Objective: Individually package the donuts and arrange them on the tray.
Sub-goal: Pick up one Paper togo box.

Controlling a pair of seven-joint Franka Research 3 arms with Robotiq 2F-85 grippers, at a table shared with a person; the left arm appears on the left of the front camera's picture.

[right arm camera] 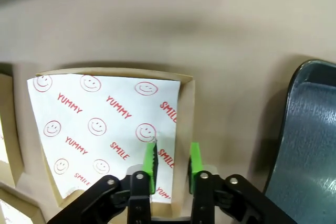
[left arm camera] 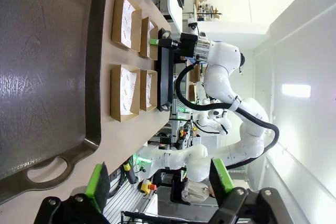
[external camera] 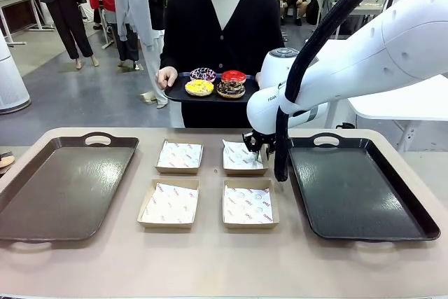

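A person at the far side holds a small black tray [external camera: 183, 94] carrying the donuts: purple [external camera: 203, 73], red [external camera: 233, 76], yellow [external camera: 199, 87] and chocolate [external camera: 230, 89]. My right gripper [external camera: 257, 150] is down at the right edge of the far right box [external camera: 238, 157]. In the right wrist view, my right gripper [right arm camera: 172, 160] straddles that box's right wall [right arm camera: 187, 103]. Its green pads stand a narrow gap apart, one over the printed paper [right arm camera: 100, 124] and one outside. In the left wrist view, my left gripper [left arm camera: 160, 182] hangs wide open with nothing in it, clear of the left tray [left arm camera: 42, 51].
Three more paper-lined boxes [external camera: 179, 157] [external camera: 169, 203] [external camera: 250, 203] lie mid-table. A large dark tray [external camera: 63, 187] lies at the left and another [external camera: 357, 194] at the right, close beside my right gripper. Another person sits far behind.
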